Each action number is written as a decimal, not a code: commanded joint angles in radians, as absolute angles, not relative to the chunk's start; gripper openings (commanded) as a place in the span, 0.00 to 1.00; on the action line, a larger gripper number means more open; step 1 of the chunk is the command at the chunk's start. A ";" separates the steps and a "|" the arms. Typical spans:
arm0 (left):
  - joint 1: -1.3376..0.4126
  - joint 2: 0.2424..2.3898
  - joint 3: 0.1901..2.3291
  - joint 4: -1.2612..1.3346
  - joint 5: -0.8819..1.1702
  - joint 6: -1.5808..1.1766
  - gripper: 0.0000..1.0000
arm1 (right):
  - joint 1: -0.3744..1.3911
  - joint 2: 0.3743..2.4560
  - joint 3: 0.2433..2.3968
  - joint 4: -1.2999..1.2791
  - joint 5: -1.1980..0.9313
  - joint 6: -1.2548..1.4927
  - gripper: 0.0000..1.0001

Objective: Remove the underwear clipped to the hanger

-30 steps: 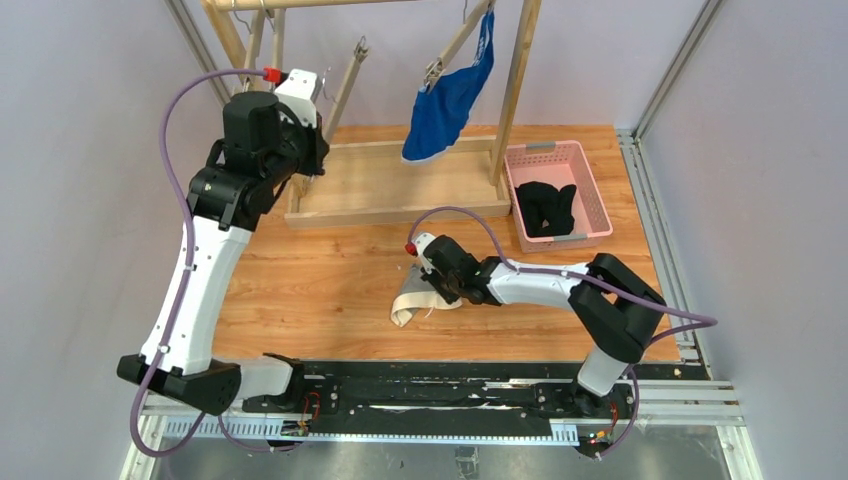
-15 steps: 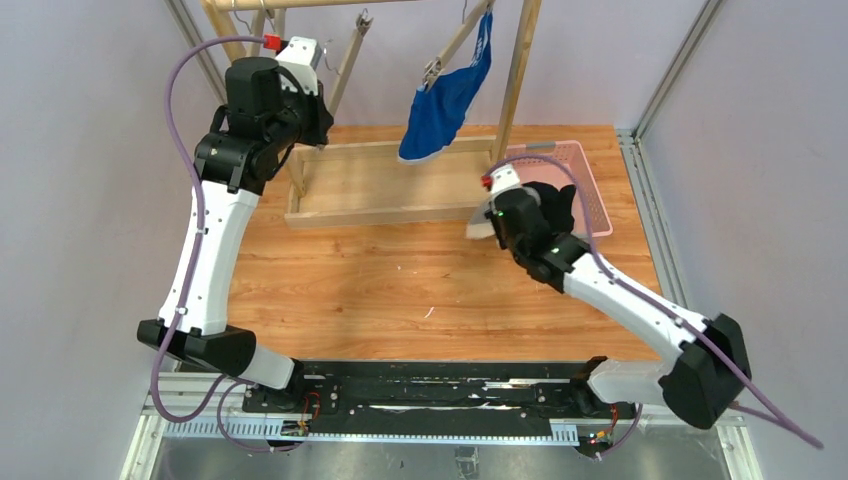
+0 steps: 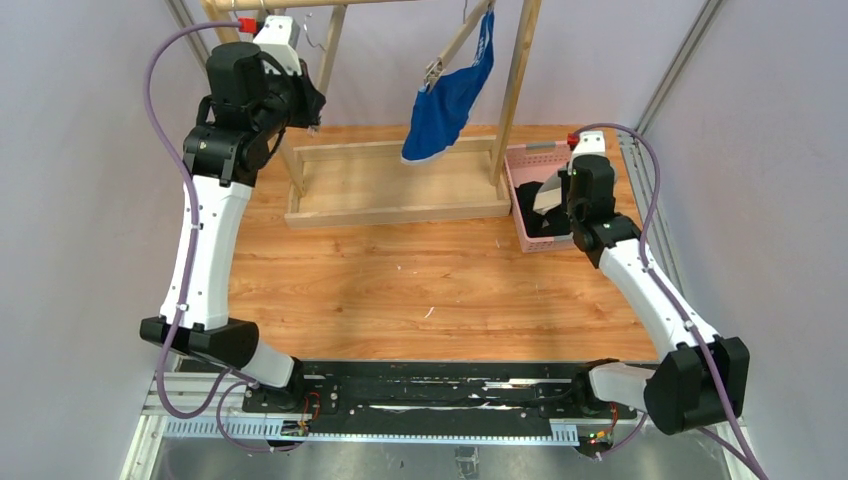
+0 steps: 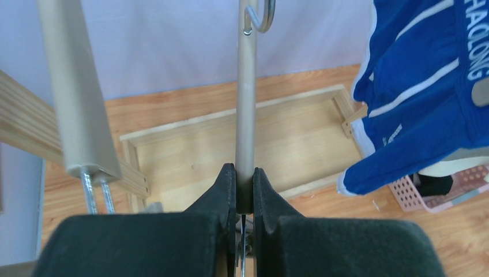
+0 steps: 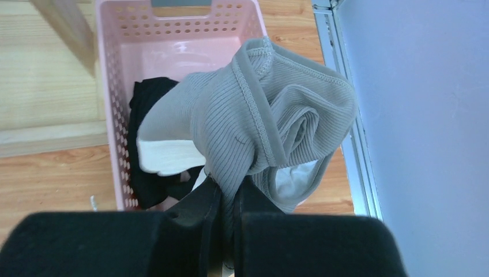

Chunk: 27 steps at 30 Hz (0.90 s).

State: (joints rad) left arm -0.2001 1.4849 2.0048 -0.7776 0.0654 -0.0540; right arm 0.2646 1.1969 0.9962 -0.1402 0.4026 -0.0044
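Observation:
The bright blue underwear (image 3: 445, 100) hangs clipped to a hanger on the wooden rack; it also shows at the right of the left wrist view (image 4: 421, 98). My left gripper (image 3: 308, 100) (image 4: 245, 179) is shut on the end of an empty hanger's arm (image 4: 247, 86), up by the rack's top rail. My right gripper (image 3: 555, 195) (image 5: 228, 193) is shut on the grey underwear (image 5: 271, 109), holding it bunched above the pink basket (image 3: 535, 152). The black underwear (image 5: 150, 150) lies in the basket (image 5: 109, 115).
The wooden rack's base frame (image 3: 395, 212) stands at the back of the table, with an upright post (image 3: 515, 90) beside the basket. A thick wooden bar (image 4: 75, 86) hangs left of my left gripper. A metal rail (image 5: 340, 115) runs along the table's right edge.
My right arm lifted the grey underwear off the middle of the table and swung it right, to over the pink basket. My left gripper rose and moved toward the back with the empty hanger.

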 commanded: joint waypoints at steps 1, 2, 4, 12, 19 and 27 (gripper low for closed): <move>-0.173 1.505 2.100 -0.703 0.073 -0.097 0.00 | 0.194 1.243 1.015 -0.054 0.332 -0.010 0.00; -0.167 1.516 2.121 -0.707 0.076 -0.100 0.00 | 0.184 1.257 1.009 -0.041 0.326 -0.013 0.01; -0.156 1.538 2.163 -0.716 0.083 -0.108 0.00 | 0.164 1.289 0.996 -0.008 0.317 -0.014 0.01; -0.142 1.573 2.181 -0.680 0.095 -0.134 0.00 | 0.122 1.455 0.937 0.092 0.275 0.006 0.01; -0.126 1.626 2.226 -0.677 0.094 -0.145 0.00 | 0.121 1.560 0.938 0.079 0.256 0.016 0.01; -0.114 1.697 2.319 -0.720 0.097 -0.129 0.00 | 0.120 1.610 0.925 0.078 0.244 0.031 0.01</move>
